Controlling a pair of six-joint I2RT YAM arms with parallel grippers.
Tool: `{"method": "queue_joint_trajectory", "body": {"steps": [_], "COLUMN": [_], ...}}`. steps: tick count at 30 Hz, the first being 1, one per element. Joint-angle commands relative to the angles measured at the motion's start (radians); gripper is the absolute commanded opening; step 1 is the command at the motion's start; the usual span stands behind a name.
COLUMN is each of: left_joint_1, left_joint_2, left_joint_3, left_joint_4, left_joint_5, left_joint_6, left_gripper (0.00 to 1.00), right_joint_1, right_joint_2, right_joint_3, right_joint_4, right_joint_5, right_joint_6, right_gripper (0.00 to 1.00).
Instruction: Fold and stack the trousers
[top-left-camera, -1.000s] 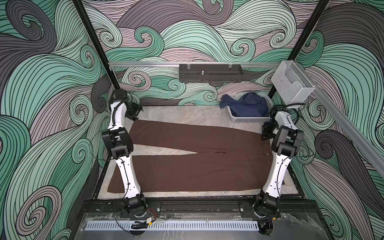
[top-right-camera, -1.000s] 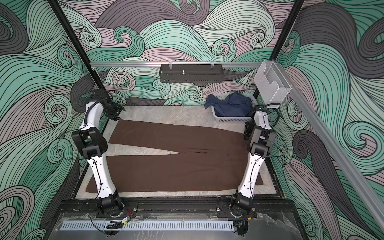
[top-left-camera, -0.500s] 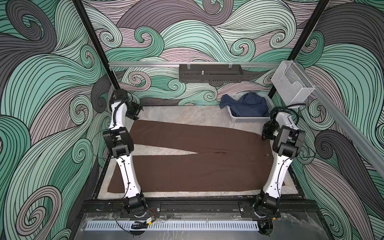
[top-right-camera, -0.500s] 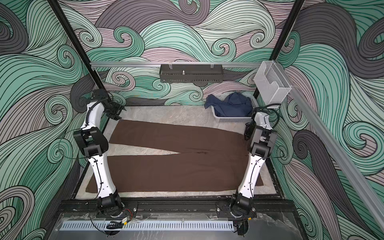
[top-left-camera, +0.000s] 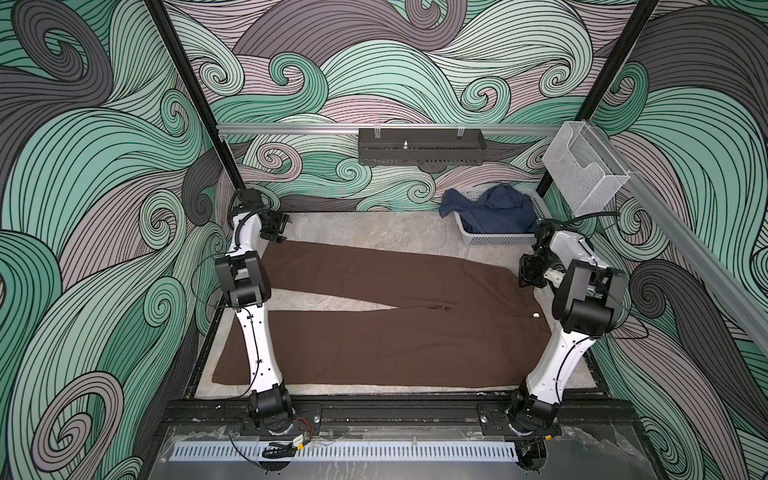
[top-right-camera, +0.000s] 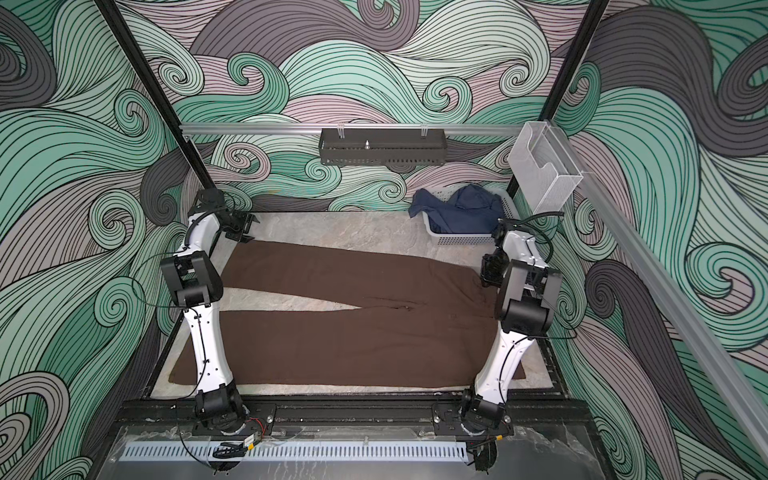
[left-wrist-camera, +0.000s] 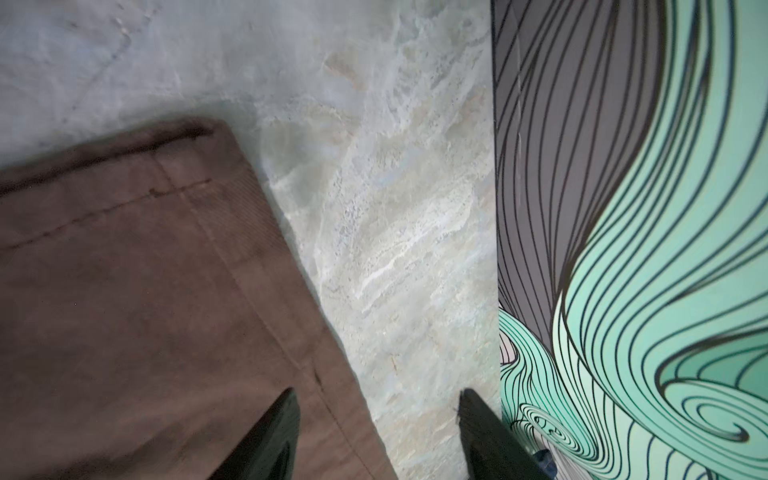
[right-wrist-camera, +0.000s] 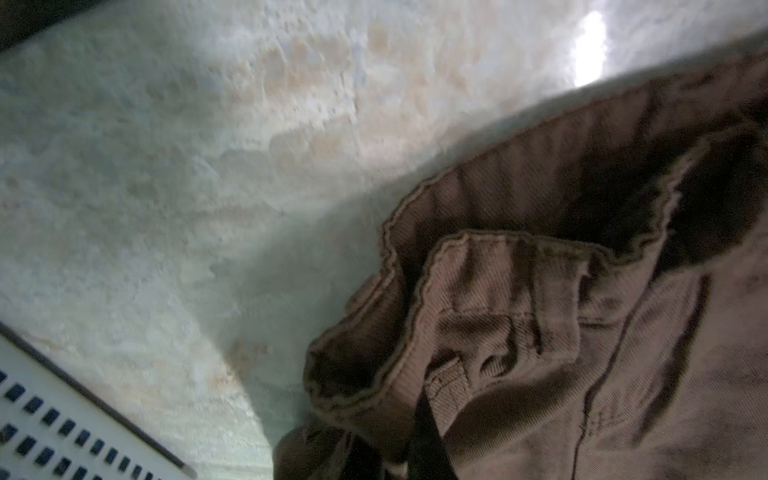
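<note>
Right gripper (top-left-camera: 527, 279) pinches the trousers (top-left-camera: 374, 332) at waistband (right-wrist-camera: 498, 249); left gripper (left-wrist-camera: 377, 401) open over hem (left-wrist-camera: 232, 216).

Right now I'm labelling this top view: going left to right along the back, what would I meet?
Left arm → black tray → wire holder. The basket and right arm overlap these, so I leave them out.

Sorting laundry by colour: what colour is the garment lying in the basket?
The garment is navy blue; it shows best in a top view.
</note>
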Motion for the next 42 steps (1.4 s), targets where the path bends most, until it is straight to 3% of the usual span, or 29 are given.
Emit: {"method": "queue_joint_trajectory", "body": {"steps": [1,8,14,20,29,42], "left_joint_1": [-0.002,0.011,0.017,0.017,0.022,0.044], "left_joint_2": [0.066,0.146,0.136,0.127,0.198,0.25], "left_joint_3": [0.082,0.145,0.178,0.179,0.211,0.161], "left_joint_4": [0.06,0.022,-0.104,-0.172,-0.161,-0.257], "left_joint_5": [0.018,-0.048,-0.19,-0.215,-0.228,-0.268], "left_joint_6": [-0.073,-0.089,-0.006,0.031,-0.007,0.071], "left_gripper": [0.67,0.67,0.67,0.68,0.68,0.65], "right_joint_1": [0.012,0.027,0.026,0.028,0.021,-0.192], "right_joint_2": [-0.062,-0.195,-0.255,-0.276,-0.286,-0.345], "right_joint_3": [-0.065,-0.198,-0.248,-0.287,-0.3,-0.492], "right_joint_4": [0.021,0.057,0.058,0.072,0.072,0.099], "right_joint_5": [-0.015,-0.031,-0.028,-0.036,-0.036,0.071], "right_joint_6": [-0.003,-0.023,-0.052,-0.064,-0.087,-0.238], "right_gripper": [0.0,0.0,0.0,0.0,0.0,0.0]}}
